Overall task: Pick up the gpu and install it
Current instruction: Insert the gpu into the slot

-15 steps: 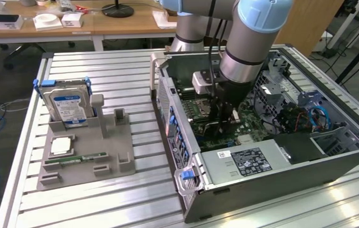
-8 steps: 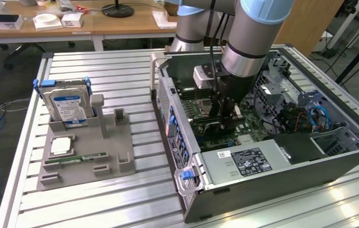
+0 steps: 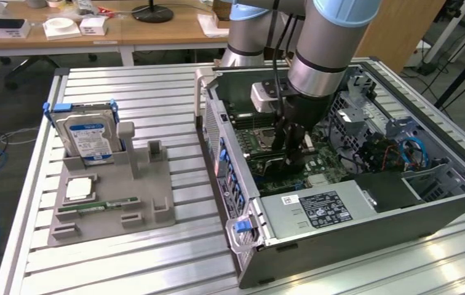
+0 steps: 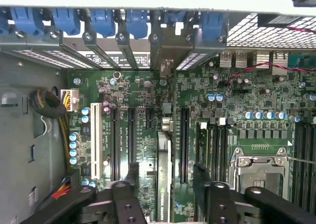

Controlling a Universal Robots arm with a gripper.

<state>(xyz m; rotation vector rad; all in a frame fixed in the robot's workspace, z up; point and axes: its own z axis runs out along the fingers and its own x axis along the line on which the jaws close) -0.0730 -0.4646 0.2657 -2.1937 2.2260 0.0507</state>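
Silver-grey tubular robot arm [image 3: 323,49] with a light-blue joint cap, black cable alongside, ends in a black two-fingered gripper [image 4: 165,177] studded with round screws.

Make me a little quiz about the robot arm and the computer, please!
1. True or false: the gripper is squeezing the gpu.
2. Where does the hard drive stand? A: in the grey holder. B: inside the computer case. C: in the gripper.
3. Fill in: the gpu stands on edge on the green ____.

Key: 1 false, the jaws are open with the gpu between them, untouched. 2 A. 3 motherboard.
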